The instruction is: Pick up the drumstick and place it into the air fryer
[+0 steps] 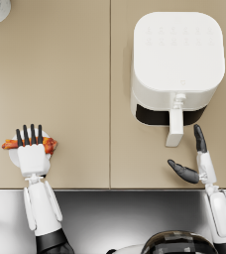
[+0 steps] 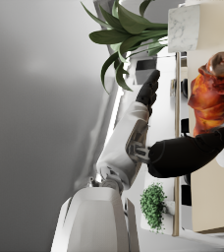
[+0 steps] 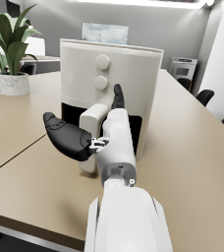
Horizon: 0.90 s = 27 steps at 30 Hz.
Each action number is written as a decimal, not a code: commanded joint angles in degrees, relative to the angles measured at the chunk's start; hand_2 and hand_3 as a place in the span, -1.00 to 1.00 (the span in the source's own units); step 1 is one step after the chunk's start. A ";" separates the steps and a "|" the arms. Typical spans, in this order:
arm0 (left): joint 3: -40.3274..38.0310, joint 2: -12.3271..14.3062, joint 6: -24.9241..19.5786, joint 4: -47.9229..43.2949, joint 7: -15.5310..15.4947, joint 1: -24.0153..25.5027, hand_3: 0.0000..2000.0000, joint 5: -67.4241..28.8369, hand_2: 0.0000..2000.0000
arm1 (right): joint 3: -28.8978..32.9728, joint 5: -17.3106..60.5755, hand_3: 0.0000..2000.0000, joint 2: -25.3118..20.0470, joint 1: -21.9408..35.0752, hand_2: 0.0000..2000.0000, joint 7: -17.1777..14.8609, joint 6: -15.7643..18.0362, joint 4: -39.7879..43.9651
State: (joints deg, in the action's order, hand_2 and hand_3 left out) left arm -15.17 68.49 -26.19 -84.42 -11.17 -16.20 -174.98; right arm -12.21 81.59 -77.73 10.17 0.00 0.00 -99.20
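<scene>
From the head view, we have our left hand (image 1: 32, 151) spread flat directly over the drumstick (image 1: 49, 145), fingers apart and gripping nothing we can see. The drumstick lies on a small white plate (image 1: 13, 155) beneath the palm, its long axis running crosswise to our fingers, one end poking out on each side. Our right hand (image 1: 194, 158) hangs open and empty just in front of the air fryer (image 1: 177, 59), thumb and fingers splayed beside the drawer handle (image 1: 175, 128). We judge the left hand far nearer the drumstick, the right far nearer the fryer, which sits well off to the left hand's right across the tan bench (image 1: 75, 74).

In the left wrist view, the drumstick (image 2: 212, 96) sits glossy and red-brown just past our dark thumb (image 2: 190, 153); whether the thumb touches it we cannot tell. A leafy plant (image 2: 126, 34) in a marble pot stands beyond.

In the right wrist view, our right hand (image 3: 87, 130) is open before the air fryer (image 3: 109, 83), whose drawer looks closed. Behind lies an office room with a potted plant (image 3: 13, 59).
</scene>
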 commanded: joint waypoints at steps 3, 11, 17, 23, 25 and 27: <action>0.50 -0.16 1.17 7.41 -0.06 -2.52 -1.00 -0.08 -1.00 | 0.12 0.00 -1.00 -0.87 1.17 -1.00 0.00 0.00 -0.89; 1.56 -0.58 5.76 17.86 -0.33 -6.66 -1.00 -0.08 -1.00 | 0.63 -0.01 -1.00 -1.79 1.43 -1.00 0.00 0.00 -0.87; 1.28 -0.77 10.86 20.31 -2.61 -9.38 0.96 -0.04 1.00 | 0.23 -0.01 -1.00 -2.08 0.72 -1.00 0.00 0.00 0.35; -0.22 0.16 19.21 4.99 4.52 -6.06 1.00 -0.09 1.00 | -1.03 -0.01 -1.00 -3.02 1.61 -1.00 0.00 0.00 6.81; -0.51 0.46 23.28 -0.86 7.72 -5.21 1.00 -0.09 1.00 | -0.91 -0.01 -1.00 -3.56 2.53 -1.00 0.00 0.00 9.35; -0.59 0.47 25.30 -5.89 9.36 -5.19 1.00 -0.08 1.00 | -0.97 -0.01 -1.00 -4.05 3.37 -1.00 0.00 0.00 11.53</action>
State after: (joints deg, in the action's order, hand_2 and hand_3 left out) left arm -15.32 69.20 -0.31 -83.38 -1.32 -20.76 -175.06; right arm -13.15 81.58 -81.30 12.02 0.00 0.00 -90.31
